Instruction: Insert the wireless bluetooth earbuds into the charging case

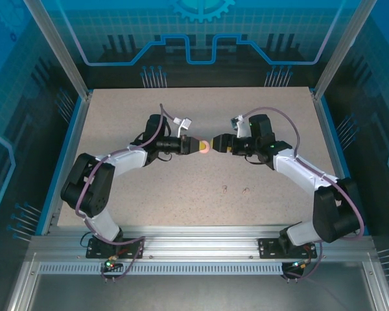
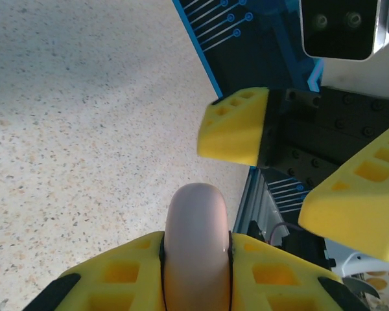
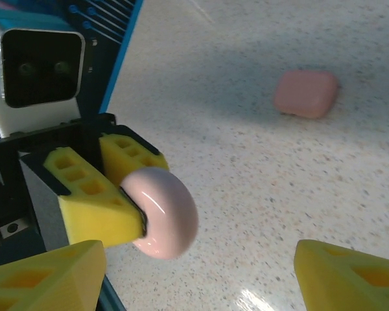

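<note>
- Two grippers meet tip to tip above the middle of the table (image 1: 117,123).
- On the left, the left gripper (image 1: 196,146) is clenched on the case (image 1: 205,147). The glossy pink shell sits edge-on between its yellow fingers (image 2: 129,272), with the rounded end sticking out past the tips.
- So the case is off the table, held in the air between the two grippers. From the right wrist it looks rounded, with a bright highlight on its side.
- On the right, the right gripper (image 1: 214,144) is released. Its fingers are spread wide and face the free end of the case — just beside it, not touching.
- Both earbuds (image 1: 225,188) lie on the table nearer the arm bases, a little right of centre. The second earbud (image 1: 246,190) is near the first but apart from it, and both are too small to tell more.
- Another pink box (image 3: 306,94), a rounded rectangle, rests flat on the table in the right wrist view — beyond the left gripper and well apart from the case.
</note>
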Controlling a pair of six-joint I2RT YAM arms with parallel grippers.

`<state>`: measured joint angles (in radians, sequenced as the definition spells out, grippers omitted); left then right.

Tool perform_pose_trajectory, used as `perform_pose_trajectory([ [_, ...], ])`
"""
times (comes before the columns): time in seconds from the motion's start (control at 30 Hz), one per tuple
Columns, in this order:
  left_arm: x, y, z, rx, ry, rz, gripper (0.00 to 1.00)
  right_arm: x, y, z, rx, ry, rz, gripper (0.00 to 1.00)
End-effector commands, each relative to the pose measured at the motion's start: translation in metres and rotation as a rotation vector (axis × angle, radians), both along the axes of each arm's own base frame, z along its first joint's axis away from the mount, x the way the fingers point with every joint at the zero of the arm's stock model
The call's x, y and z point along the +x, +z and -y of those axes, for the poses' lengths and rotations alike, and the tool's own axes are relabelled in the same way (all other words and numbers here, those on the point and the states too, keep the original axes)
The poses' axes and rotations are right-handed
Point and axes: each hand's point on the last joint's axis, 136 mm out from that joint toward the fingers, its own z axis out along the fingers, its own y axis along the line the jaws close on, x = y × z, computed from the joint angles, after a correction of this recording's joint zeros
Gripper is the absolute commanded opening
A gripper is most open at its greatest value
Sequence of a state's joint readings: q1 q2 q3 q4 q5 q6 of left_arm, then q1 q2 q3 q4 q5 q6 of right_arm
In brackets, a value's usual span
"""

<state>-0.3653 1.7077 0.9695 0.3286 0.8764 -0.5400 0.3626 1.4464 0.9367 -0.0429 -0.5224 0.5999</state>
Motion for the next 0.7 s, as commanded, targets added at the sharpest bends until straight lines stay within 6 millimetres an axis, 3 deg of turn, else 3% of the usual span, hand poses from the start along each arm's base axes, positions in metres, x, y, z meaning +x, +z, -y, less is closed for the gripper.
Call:
perform_pose_trajectory([
  [0.0,-0.008,0.024,0.001,-0.023,-0.059,0.041,0.0,0.004,0.009,-0.016,0.035,0.061,0.058,0.77],
  [0.23,-0.007,0.034,0.002,-0.036,-0.057,0.067,0.0,0.008,-0.014,-0.023,0.005,0.059,0.01,0.75],
  [0.53,-0.012,0.054,0.001,-0.06,-0.067,0.111,0.0,0.023,-0.068,0.022,-0.007,-0.102,-0.126,0.69],
  [0.67,-0.014,0.054,0.0,-0.056,-0.064,0.117,0.0,0.018,-0.066,0.026,0.016,-0.102,-0.137,0.68],
])
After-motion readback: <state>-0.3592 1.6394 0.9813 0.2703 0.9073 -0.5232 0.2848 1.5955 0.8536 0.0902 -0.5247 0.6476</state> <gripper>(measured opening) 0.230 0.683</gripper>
